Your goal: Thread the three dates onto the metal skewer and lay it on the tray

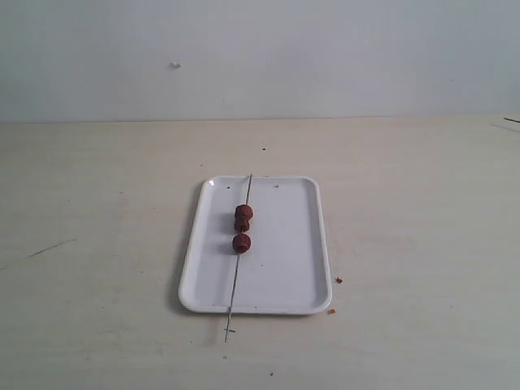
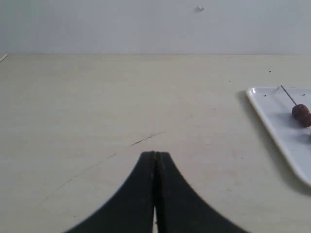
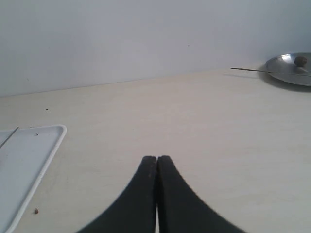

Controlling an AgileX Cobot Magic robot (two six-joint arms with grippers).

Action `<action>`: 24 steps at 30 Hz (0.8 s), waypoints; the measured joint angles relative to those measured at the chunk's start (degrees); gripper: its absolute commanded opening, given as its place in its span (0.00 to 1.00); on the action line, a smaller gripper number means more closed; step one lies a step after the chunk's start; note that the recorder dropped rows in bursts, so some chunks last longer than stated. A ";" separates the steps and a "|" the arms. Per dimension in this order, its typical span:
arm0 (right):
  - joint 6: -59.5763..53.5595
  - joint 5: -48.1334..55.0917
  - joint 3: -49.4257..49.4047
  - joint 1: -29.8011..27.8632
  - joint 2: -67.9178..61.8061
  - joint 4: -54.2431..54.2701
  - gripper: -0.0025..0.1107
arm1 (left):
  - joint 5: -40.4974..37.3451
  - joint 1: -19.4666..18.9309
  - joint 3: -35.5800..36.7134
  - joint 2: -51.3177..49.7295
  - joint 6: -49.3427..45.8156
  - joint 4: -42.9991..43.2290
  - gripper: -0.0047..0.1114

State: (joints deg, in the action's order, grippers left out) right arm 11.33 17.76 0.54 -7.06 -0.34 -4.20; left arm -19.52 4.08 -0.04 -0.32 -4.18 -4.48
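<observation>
The white tray (image 1: 276, 268) lies in the middle of the table. The thin metal skewer (image 1: 236, 280) rests lengthwise along its left half, its near end sticking out past the front rim. Three dark red-brown dates (image 1: 242, 227) sit threaded on it, close together. Neither gripper shows in the exterior view. In the left wrist view my left gripper (image 2: 155, 154) is shut and empty above bare table, with the tray (image 2: 284, 131), skewer tip (image 2: 287, 95) and some dates (image 2: 301, 112) off to the side. My right gripper (image 3: 157, 158) is shut and empty; a tray corner (image 3: 34, 145) shows.
A round metal dish (image 3: 291, 68) with a date in it lies far off in the right wrist view, with a thin rod (image 3: 252, 71) across it. Small crumbs (image 1: 338, 280) lie on the table by the tray's front right corner. A dark scratch (image 1: 50, 247) marks the table's left.
</observation>
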 measured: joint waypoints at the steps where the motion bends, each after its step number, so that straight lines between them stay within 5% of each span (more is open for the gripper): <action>1: 0.00 0.00 0.00 0.00 0.00 0.00 0.02 | 0.00 0.00 0.00 0.00 0.00 0.00 0.04; 24: 0.00 -0.63 0.00 0.00 0.00 0.00 0.02 | 0.00 0.00 0.00 0.00 0.00 0.00 0.04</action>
State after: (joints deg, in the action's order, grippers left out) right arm 11.33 17.13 0.54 -7.06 -0.34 -4.20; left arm -19.52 4.08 -0.04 -0.32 -4.18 -4.48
